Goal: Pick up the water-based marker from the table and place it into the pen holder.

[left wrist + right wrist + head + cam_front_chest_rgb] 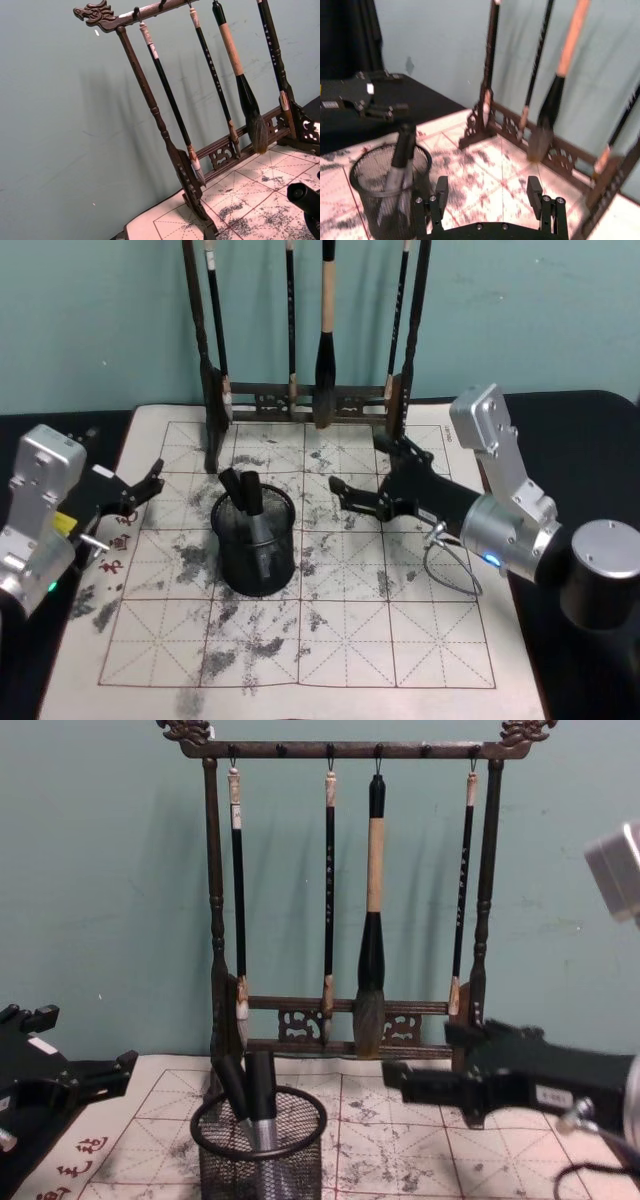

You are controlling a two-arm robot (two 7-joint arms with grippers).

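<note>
Brush rack (305,390) blocks behind pen holder (255,540); mat (330,640) in front open.

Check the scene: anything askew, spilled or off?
Nothing stands out. Two markers lean inside the upright pen holder; the rack stands straight, brushes hanging. Ink smudges cover the mat. Right pincer is open and empty.

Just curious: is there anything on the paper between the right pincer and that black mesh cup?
No. In the head view only ink-stained grid paper lies between the open right pincer and the pen holder, which has markers standing inside.
</note>
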